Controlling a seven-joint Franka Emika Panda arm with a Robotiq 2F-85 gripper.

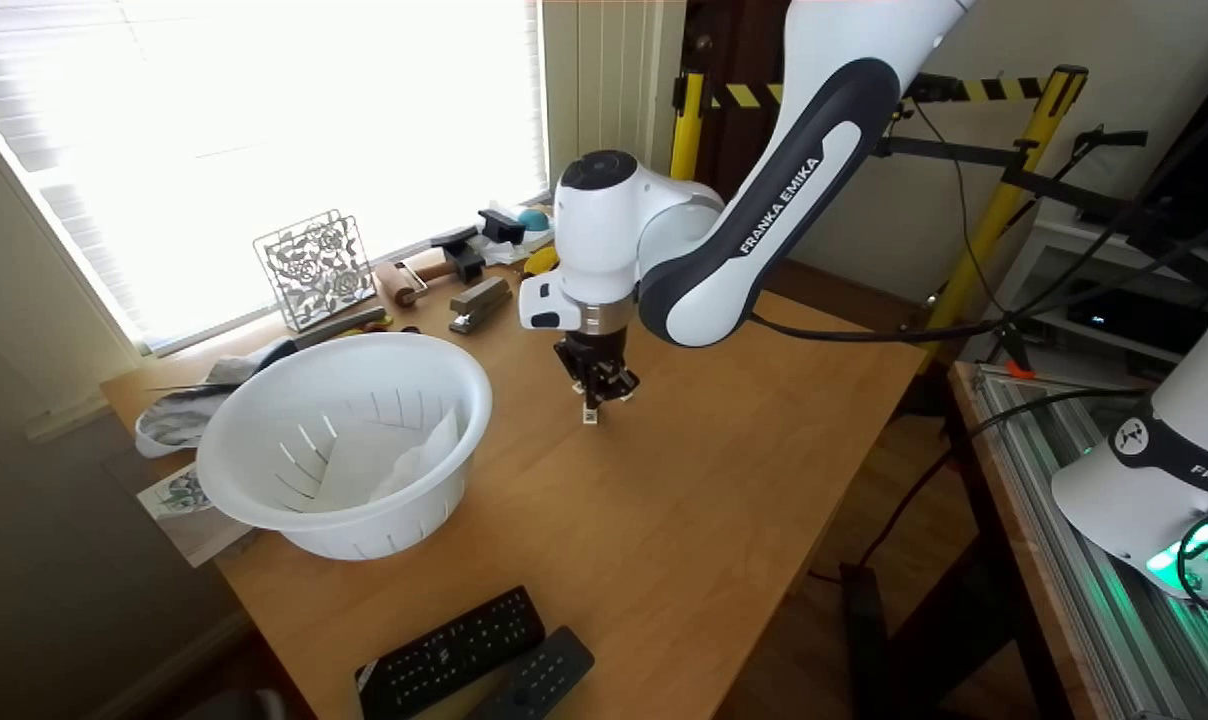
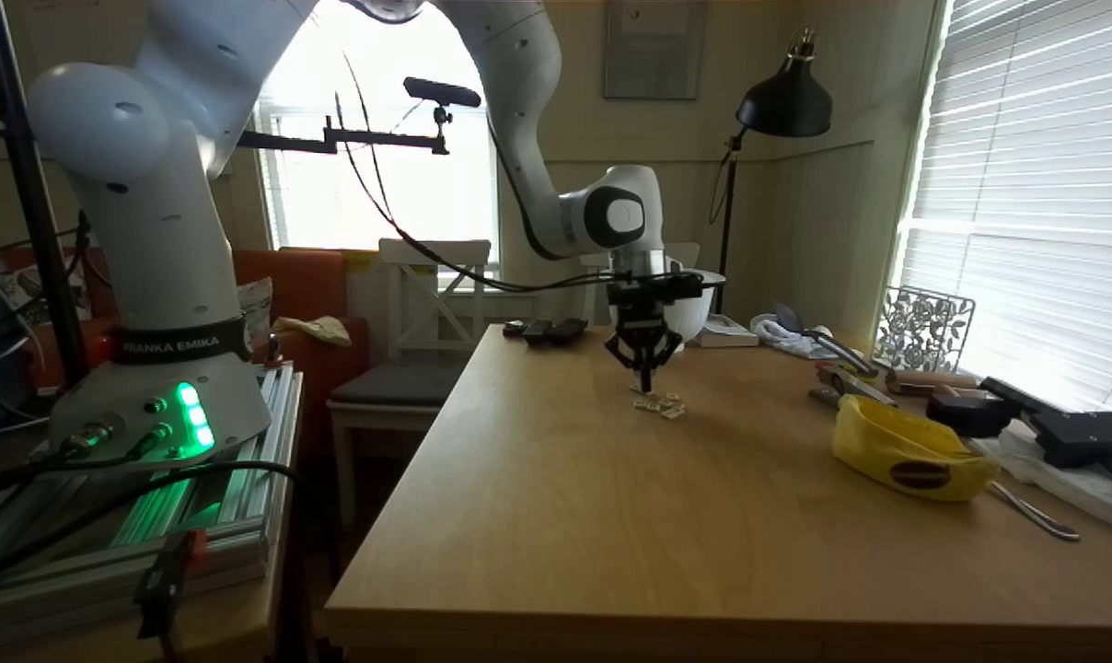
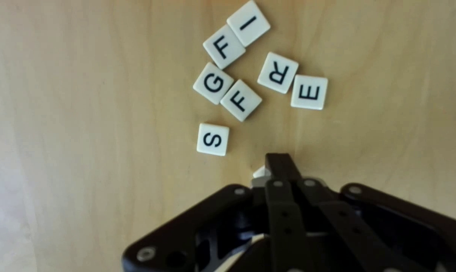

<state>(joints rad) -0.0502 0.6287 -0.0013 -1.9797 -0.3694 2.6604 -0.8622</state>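
In the wrist view, the S tile (image 3: pixel 213 139) lies left of the gripper (image 3: pixel 282 164) and slightly ahead, by itself. Farther ahead on the same side come the G tile (image 3: pixel 213 83) and, against it, the nearer F tile (image 3: pixel 241 100); beyond these sit the farther F tile (image 3: pixel 224 47) and the I tile (image 3: pixel 248 23), edge to edge. The R tile (image 3: pixel 278 72) is almost straight ahead of the fingertips, with the E tile (image 3: pixel 309 92) just beside it, slightly to the right. A partly hidden tile (image 3: pixel 261 172) shows at the left of the fingertips, its face covered; whether they touch it I cannot tell. The gripper is clenched, its fingers pressed together. In an exterior view, FRANKA EMIKA runs along the arm (image 1: pixel 789 200), above and right of the gripper; two remotes (image 1: pixel 454 650), well apart from it toward the camera, bear markings too small to read. In an exterior view, the same name marks the base (image 2: pixel 156 401), left of the gripper.
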